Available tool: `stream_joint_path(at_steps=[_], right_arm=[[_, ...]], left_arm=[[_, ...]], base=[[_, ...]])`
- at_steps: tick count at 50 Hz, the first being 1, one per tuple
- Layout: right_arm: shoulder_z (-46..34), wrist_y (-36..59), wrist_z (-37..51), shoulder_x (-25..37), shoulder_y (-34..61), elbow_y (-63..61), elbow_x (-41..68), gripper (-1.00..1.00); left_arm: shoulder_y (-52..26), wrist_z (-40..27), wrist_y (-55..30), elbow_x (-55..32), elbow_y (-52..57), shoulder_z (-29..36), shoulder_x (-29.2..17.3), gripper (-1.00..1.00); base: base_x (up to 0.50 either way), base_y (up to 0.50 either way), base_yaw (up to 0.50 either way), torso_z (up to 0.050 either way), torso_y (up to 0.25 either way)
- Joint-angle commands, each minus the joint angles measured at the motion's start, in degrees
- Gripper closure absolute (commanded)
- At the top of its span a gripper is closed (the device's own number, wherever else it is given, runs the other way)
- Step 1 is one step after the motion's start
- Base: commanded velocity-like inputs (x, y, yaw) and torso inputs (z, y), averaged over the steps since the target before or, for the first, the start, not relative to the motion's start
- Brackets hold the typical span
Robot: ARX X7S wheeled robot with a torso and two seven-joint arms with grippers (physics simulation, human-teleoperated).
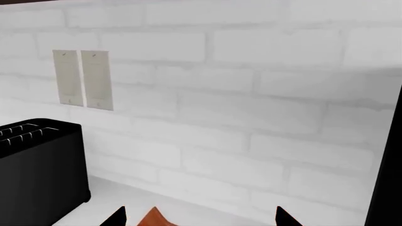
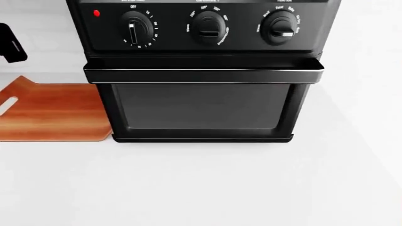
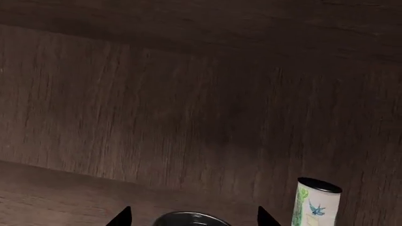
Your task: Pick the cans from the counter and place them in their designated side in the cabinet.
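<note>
A black oven (image 2: pixel 204 70) is set on the white counter (image 2: pixel 207 183); a cutting board (image 2: pixel 53 110) is laid beside it; both grippers look open.

I count one black oven (image 2: pixel 204 70) on the white bench (image 2: pixel 201 183), with three knobs (image 2: pixel 209 24) and one red light (image 2: pixel 96 13). Beside it I see one orange cutting board (image 2: pixel 53 112). On the wall I count two switch plates (image 1: pixel 83 79), and one black toaster (image 1: pixel 37 169). Inside the cabinet (image 3: pixel 188 94) I see one tall can (image 3: pixel 316 201) with a bird label, and one black can top.
</note>
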Motion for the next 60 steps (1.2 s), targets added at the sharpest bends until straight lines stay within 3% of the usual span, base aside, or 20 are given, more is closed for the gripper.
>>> stream_joint_path(at_steps=[1, 60], right_arm=[[-0.12, 1.02, 0.38, 0.0, 0.1, -0.3, -0.25, -1.0], [-2.27, -2.87, -2.18, 0.0, 0.1, 0.23, -2.55, -1.0]], left_arm=[[0.28, -0.02, 0.03, -0.19, 0.2, -0.24, -0.15, -1.0], [-0.16, -0.33, -1.01, -1.45, 2.05, -0.26, -0.55, -1.0]], base=[[0.0, 0.0, 0.0, 0.0, 0.0], [0.0, 0.0, 0.0, 0.0, 0.0]])
